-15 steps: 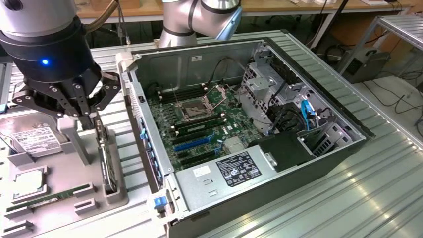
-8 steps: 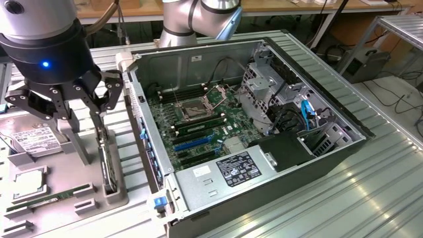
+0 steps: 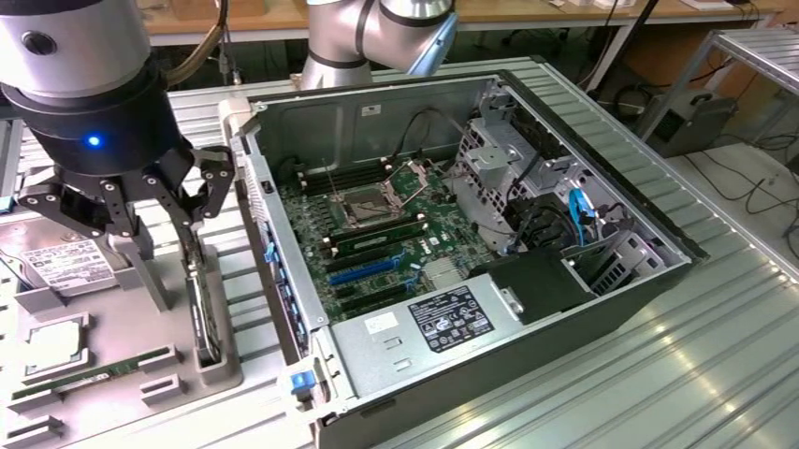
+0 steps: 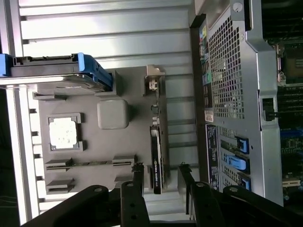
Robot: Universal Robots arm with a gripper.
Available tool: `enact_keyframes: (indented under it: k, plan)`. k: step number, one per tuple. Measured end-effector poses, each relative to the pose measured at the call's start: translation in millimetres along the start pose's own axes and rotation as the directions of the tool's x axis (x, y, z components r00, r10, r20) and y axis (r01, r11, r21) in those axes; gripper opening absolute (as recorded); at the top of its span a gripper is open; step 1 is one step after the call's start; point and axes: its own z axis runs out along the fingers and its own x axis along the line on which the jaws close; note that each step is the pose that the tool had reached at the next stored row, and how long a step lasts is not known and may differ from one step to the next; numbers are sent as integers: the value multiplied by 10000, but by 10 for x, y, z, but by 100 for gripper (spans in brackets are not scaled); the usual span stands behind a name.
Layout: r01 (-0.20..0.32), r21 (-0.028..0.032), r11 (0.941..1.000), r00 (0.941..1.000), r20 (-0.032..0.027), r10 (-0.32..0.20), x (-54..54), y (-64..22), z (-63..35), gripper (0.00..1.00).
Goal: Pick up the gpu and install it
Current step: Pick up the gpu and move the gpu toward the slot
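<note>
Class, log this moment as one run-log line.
pincer: open over gpu | gpu: on edge in tray, unheld | computer case: open

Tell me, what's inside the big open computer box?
A green motherboard with blue slots, a silver power supply and a metal drive cage. The black cover hides what lies beneath it.
</note>
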Motion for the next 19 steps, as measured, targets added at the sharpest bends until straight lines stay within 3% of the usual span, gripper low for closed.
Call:
enact_keyframes:
  k: [9, 19]
  plan:
    - [-16, -1, 10000, 10000, 25, 16, 1, -85, 177, 42]
    - [-16, -1, 10000, 10000, 27, 16, 7, -97, 389, 42]
